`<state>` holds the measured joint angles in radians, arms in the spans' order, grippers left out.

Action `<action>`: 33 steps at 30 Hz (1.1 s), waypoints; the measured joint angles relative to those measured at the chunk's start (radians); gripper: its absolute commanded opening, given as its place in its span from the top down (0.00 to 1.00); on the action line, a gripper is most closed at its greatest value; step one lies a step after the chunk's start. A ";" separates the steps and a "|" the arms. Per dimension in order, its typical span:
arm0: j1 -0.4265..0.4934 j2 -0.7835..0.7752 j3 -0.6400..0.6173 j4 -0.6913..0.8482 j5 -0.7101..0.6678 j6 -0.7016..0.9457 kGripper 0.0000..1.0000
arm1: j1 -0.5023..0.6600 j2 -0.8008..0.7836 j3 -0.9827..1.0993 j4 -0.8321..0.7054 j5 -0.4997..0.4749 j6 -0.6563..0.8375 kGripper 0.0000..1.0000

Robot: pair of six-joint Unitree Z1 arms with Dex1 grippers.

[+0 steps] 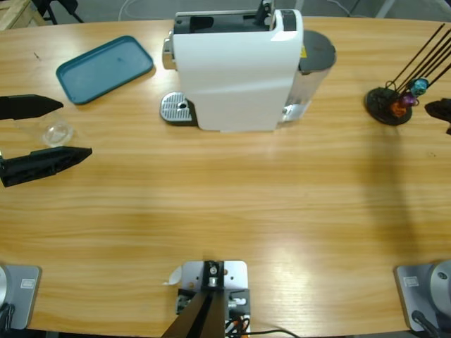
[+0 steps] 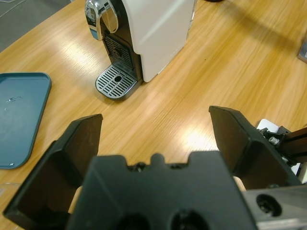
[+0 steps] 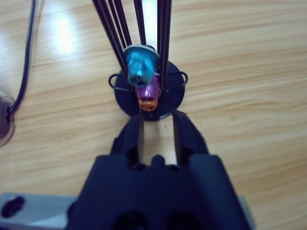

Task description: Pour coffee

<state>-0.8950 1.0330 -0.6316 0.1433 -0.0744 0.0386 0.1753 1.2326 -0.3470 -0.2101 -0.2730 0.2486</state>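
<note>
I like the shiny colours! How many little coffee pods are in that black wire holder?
3, stacked in the holder: a blue pod on top, a purple pod under it, an orange pod lowest. Others may hide behind them.

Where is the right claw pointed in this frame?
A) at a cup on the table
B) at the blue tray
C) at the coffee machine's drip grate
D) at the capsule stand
D: the right wrist view looks along the right claw at the capsule stand, close to its base.

Bare table (image 1: pixel 232 204) lies open across the front; the coffee machine (image 1: pixel 236 70) blocks the back, capsule rack (image 1: pixel 391 104) far right.
</note>
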 measured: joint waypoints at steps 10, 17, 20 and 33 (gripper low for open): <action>0.000 0.010 0.000 -0.011 -0.002 -0.001 0.04 | 0.059 0.028 0.000 -0.105 -0.065 0.018 0.02; 0.000 0.010 0.000 -0.011 -0.002 -0.009 0.04 | 0.059 0.153 0.000 -0.213 -0.069 0.031 0.37; 0.000 0.011 0.000 -0.011 -0.002 -0.009 0.04 | 0.059 0.171 0.000 -0.236 -0.069 0.032 0.41; 0.000 0.030 -0.001 -0.011 -0.002 -0.011 0.04 | 0.059 0.229 0.000 -0.288 -0.069 0.033 0.75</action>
<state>-0.8950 1.0630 -0.6322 0.1326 -0.0760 0.0280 0.2346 1.4620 -0.3465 -0.4977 -0.3421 0.2812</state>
